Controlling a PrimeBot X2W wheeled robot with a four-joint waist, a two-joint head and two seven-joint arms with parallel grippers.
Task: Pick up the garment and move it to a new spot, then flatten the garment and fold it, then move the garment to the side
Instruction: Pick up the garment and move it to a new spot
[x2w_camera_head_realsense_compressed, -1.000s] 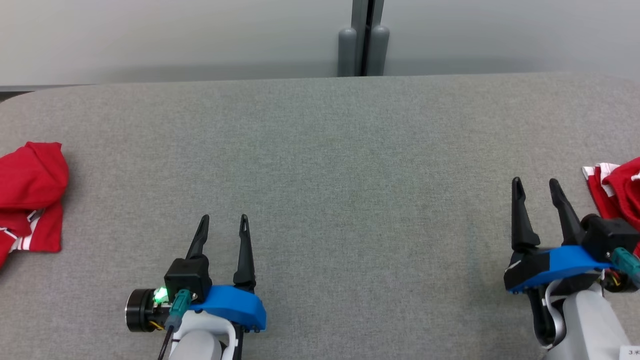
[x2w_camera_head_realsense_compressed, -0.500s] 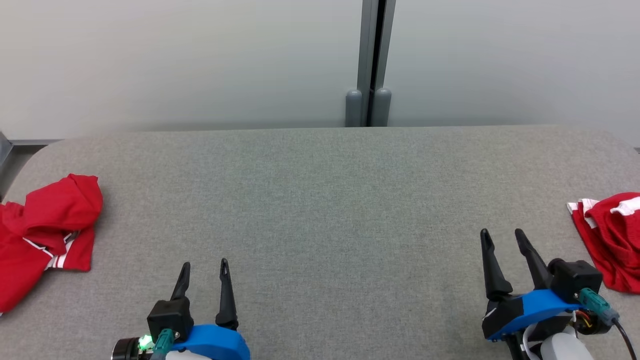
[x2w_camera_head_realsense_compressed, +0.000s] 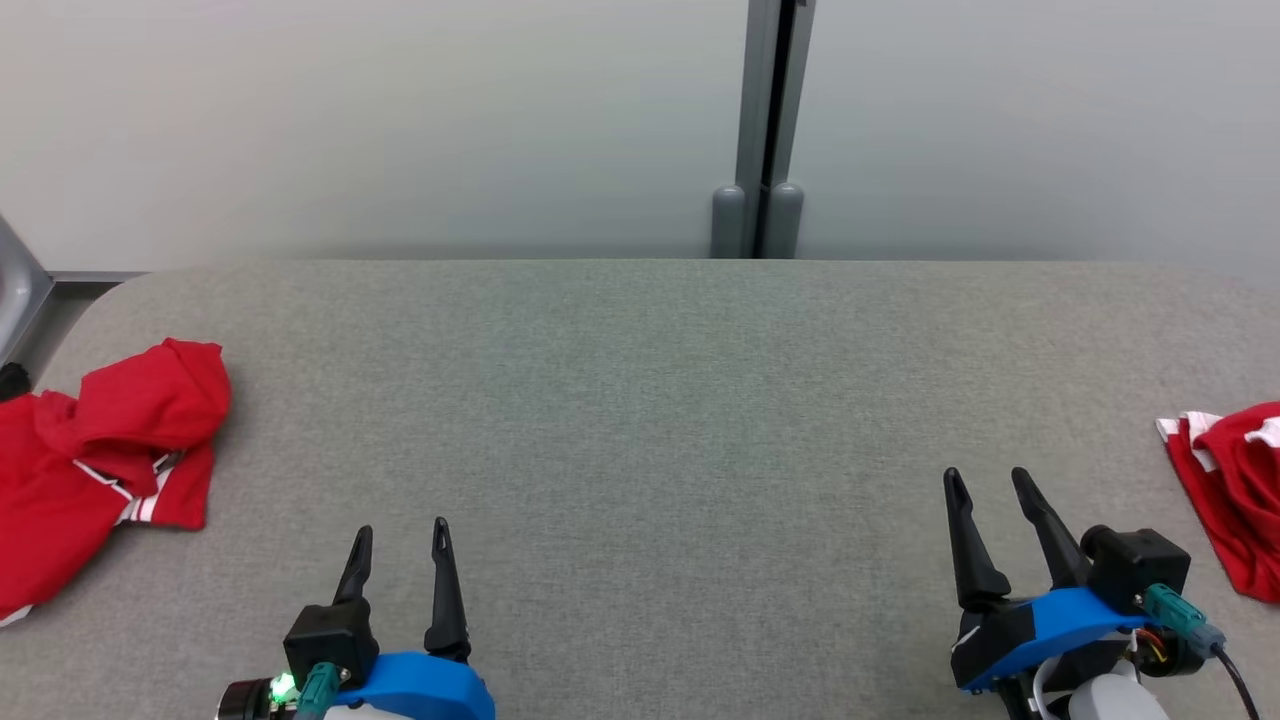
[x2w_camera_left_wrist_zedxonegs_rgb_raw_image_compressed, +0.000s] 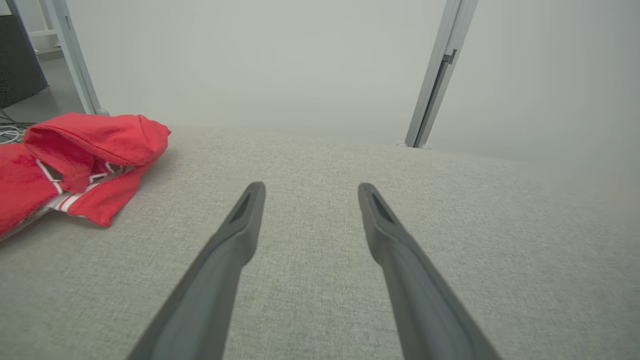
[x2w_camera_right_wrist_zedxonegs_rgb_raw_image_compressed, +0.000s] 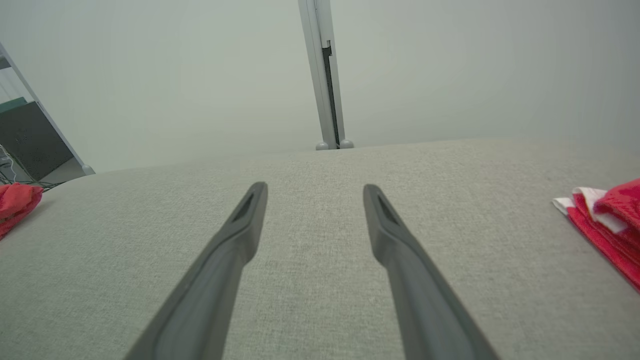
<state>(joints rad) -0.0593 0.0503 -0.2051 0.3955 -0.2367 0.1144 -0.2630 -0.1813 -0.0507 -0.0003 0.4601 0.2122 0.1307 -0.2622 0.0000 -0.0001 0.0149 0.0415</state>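
A crumpled red garment with white stripes (x2w_camera_head_realsense_compressed: 100, 450) lies at the left end of the grey table (x2w_camera_head_realsense_compressed: 640, 400); it also shows in the left wrist view (x2w_camera_left_wrist_zedxonegs_rgb_raw_image_compressed: 75, 155). A second red and white garment (x2w_camera_head_realsense_compressed: 1235, 490) lies at the right edge, cut off by the picture, and appears in the right wrist view (x2w_camera_right_wrist_zedxonegs_rgb_raw_image_compressed: 610, 220). My left gripper (x2w_camera_head_realsense_compressed: 401, 527) hovers open near the front, right of the crumpled garment, nothing between its fingers (x2w_camera_left_wrist_zedxonegs_rgb_raw_image_compressed: 240, 235). My right gripper (x2w_camera_head_realsense_compressed: 984, 473) is open too, left of the right-hand garment and apart from it.
A grey post (x2w_camera_head_realsense_compressed: 768, 130) stands against the pale wall behind the table's far edge. A metal frame leg and cables (x2w_camera_left_wrist_zedxonegs_rgb_raw_image_compressed: 10, 131) sit beyond the table's left end. The wide grey middle of the table lies between the two grippers.
The head camera has tilted up, so more wall shows and both grippers sit lower in the picture. The right gripper stands farther from the right-hand garment. Both grippers stay open.
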